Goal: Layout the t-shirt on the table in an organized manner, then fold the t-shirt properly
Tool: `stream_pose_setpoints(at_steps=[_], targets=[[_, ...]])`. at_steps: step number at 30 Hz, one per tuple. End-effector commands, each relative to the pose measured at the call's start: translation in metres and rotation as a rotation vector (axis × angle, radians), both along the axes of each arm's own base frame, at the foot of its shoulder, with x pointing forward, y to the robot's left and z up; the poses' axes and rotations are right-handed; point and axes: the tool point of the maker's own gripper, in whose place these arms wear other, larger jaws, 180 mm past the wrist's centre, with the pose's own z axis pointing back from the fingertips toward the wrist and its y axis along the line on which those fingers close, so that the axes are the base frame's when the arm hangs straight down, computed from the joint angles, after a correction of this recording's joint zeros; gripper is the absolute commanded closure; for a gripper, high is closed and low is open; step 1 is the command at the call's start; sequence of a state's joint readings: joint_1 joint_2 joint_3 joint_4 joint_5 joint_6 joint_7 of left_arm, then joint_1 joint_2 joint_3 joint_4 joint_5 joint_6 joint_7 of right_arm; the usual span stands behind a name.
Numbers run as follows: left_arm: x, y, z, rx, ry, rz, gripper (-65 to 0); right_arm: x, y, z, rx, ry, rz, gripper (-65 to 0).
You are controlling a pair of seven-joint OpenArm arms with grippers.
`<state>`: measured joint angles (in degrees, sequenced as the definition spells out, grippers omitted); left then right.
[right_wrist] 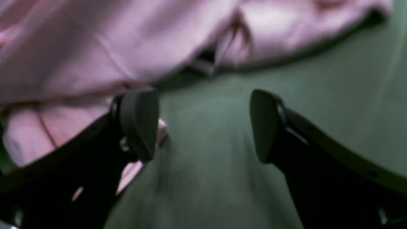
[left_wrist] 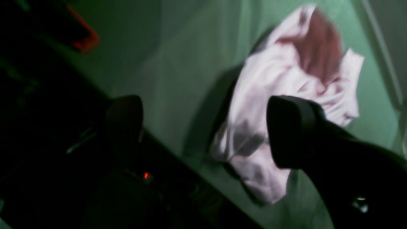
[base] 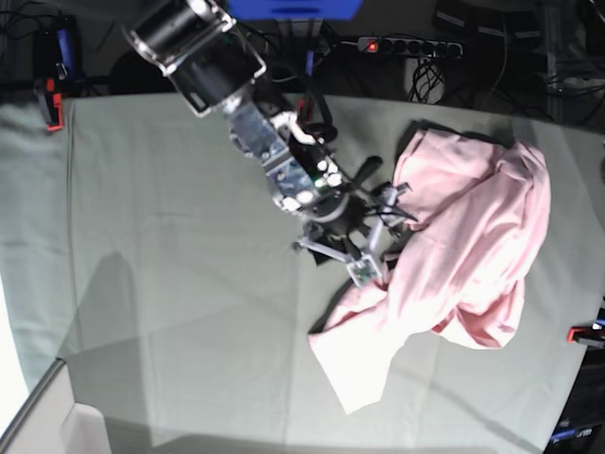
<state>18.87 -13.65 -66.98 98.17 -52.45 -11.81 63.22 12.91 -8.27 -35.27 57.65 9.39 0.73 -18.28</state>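
T-shirt (base: 473, 236) crumpled on table (base: 170, 236); no lettering readable.

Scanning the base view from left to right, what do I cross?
Red-and-black clamp at the table's left edge → bare grey-green cloth → right arm reaching in, its open gripper at the shirt's edge → crumpled pink t-shirt → another red clamp at the right edge.
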Motion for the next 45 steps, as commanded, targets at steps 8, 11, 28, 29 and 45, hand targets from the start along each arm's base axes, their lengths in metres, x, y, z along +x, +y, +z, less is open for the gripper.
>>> stream_pose_setpoints(at_steps=[8, 11, 28, 29, 45], targets=[[-0.017, 0.017, 0.016, 0.054, 0.001, 0.035, -59.6, 0.032, 0.006, 0.007, 0.128, -0.008, -0.054, -44.8], [-0.018, 0.017, 0.015, 0.054, 0.004, 0.038, -59.6, 0.019, 0.028, 0.015, 0.225, 0.003, 0.043, -44.7], [-0.009, 0.012, 0.012, 0.026, -0.028, 0.048, -59.6, -0.079, 0.086, -0.001, 0.294, 0.108, 0.341, -44.5], [-0.008, 0.011, 0.012, 0.026, -0.031, 0.048, -59.6, -0.080, 0.086, -0.001, 0.293, 0.108, 0.344, -44.4], [-0.011, 0.008, 0.009, 0.020, -0.026, 0.050, -59.6, -0.045, 0.062, -0.006, 0.293, 0.114, 0.229, -21.6]])
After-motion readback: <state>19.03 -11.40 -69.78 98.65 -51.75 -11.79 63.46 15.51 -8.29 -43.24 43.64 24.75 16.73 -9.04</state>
